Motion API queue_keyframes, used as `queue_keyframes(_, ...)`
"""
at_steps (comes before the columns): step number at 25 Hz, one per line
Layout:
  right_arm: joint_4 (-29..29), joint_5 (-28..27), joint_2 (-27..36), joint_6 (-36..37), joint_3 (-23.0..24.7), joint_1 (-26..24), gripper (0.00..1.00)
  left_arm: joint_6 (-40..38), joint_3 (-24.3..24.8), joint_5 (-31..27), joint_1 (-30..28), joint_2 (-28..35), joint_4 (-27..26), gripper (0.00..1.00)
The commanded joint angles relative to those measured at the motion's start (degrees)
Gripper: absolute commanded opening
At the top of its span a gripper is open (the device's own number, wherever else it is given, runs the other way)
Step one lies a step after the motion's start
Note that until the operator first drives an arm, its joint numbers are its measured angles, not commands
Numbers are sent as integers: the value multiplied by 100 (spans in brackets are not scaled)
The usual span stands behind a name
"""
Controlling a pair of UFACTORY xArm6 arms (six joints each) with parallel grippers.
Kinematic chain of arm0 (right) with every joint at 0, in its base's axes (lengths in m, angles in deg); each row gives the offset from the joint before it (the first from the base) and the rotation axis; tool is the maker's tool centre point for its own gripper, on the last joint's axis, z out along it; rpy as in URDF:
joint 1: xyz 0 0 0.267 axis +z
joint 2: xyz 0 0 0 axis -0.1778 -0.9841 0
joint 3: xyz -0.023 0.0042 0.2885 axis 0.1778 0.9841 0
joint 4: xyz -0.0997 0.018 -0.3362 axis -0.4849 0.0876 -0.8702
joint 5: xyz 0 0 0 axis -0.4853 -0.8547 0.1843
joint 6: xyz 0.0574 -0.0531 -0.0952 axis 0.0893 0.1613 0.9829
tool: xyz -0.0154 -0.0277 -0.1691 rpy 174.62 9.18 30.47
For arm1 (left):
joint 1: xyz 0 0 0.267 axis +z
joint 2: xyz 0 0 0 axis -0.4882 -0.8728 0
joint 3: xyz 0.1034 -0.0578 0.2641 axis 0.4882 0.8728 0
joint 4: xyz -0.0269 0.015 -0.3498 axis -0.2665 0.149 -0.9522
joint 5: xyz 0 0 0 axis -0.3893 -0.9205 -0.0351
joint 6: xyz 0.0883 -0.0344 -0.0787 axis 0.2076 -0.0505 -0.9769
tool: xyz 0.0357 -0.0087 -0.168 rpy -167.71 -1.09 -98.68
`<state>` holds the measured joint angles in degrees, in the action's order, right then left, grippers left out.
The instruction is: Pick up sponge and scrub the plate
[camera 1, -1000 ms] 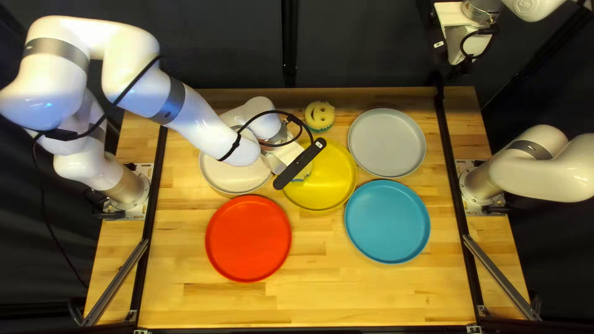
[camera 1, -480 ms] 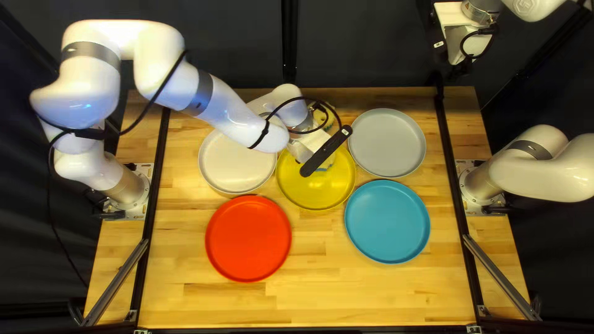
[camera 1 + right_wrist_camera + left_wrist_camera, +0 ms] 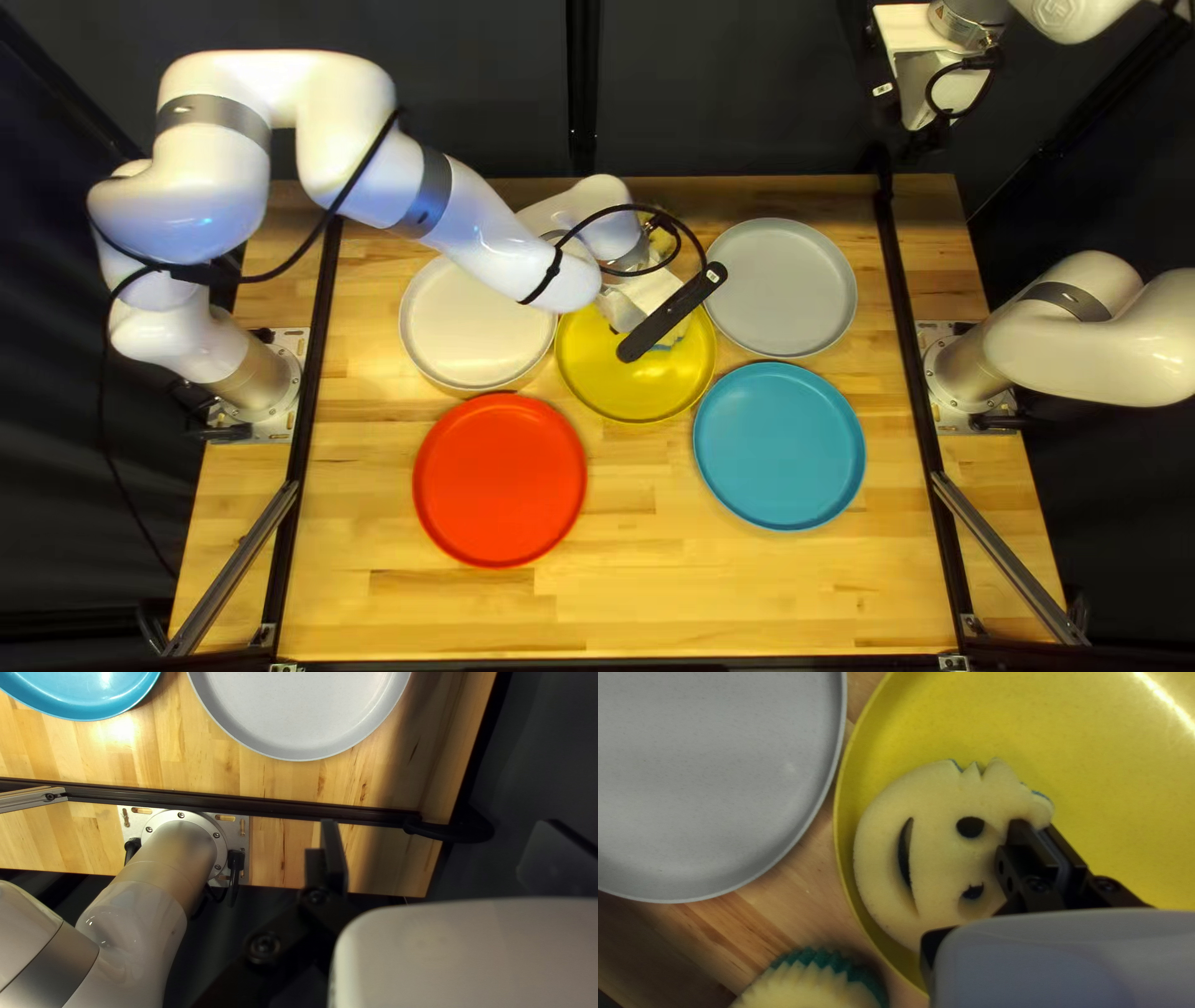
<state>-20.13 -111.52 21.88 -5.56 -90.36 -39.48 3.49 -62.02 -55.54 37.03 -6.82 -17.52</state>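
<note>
My left gripper [image 3: 645, 294] is over the yellow plate [image 3: 623, 380] in the top left view, its fingertips hidden. Under it a little of the sponge [image 3: 674, 337] shows. In the left wrist view, my left gripper [image 3: 1033, 835] pinches the edge of the pale yellow smiley sponge [image 3: 937, 858], which lies flat over the yellow plate [image 3: 1108, 790], near its rim. Whether it touches the plate is unclear. My right gripper [image 3: 919, 85] is raised at the upper right of the top left view. In its wrist view, my right gripper [image 3: 448, 855] has widely parted fingers with nothing between.
Beside the yellow plate are a grey plate [image 3: 778, 286] and a white plate [image 3: 467, 326]. A red plate [image 3: 499, 479] and a blue plate [image 3: 779, 446] lie nearer the front. A second sponge [image 3: 812, 986] with a green scalloped edge sits just outside the yellow plate.
My left gripper has moved with the sponge toward the right of the top left view, from the yellow plate's left part to its upper right part. The right arm has stayed still.
</note>
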Motion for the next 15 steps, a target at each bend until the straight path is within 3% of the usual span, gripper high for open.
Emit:
queue_keyframes(1, 0, 0, 0, 0, 0, 0, 100, -11, 543, 146, 31, 362, -90, 0)
queue_keyframes(7, 0, 0, 0, 0, 0, 0, 100, 2, 581, 183, 35, 286, -179, 0)
queue_keyframes(15, 0, 0, 0, 0, 0, 0, 100, -89, -378, -37, -31, -358, -37, 0)
